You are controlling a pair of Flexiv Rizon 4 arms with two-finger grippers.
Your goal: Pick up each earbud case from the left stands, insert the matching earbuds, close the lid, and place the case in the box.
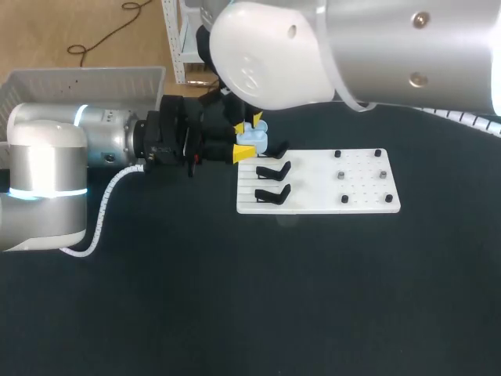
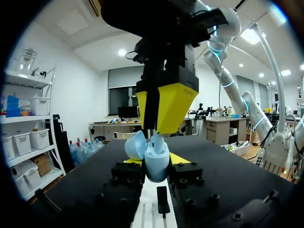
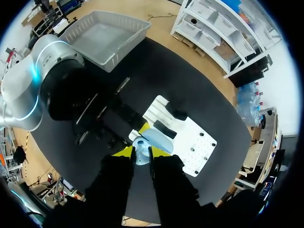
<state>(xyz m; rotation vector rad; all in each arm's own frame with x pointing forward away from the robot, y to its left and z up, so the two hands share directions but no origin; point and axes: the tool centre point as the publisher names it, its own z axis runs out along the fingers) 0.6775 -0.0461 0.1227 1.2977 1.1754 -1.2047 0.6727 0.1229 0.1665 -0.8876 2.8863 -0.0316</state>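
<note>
Earbud case (image 2: pixel 156 164) is held above the stand end of the white board (image 1: pixel 360 192), at the board's far edge and clear of its surface. Left gripper (image 1: pixel 242 141) is clamped on the case body, one yellow tip on each side. Lid (image 2: pixel 136 145) is hinged open and tipped toward the far side. Right gripper (image 2: pixel 160 126) is positioned straight above the open case, over the same end of the board. It is nearly closed, and no earbud can be made out. Two black stands (image 1: pixel 272 170) are seen empty on the board, nearer than the case. Basket (image 1: pixel 86 72) is well apart from the board, beyond its stand end.

Handling, judged: the case is taken to be light, rigid, smooth plastic, so slip or rotation under a downward push is likely. Grip is best kept on the body's flat sides, low and away from the hinge. The lid is probably the weak part and should not be loaded sideways. Closing force is best applied at the lid's crown.
</note>
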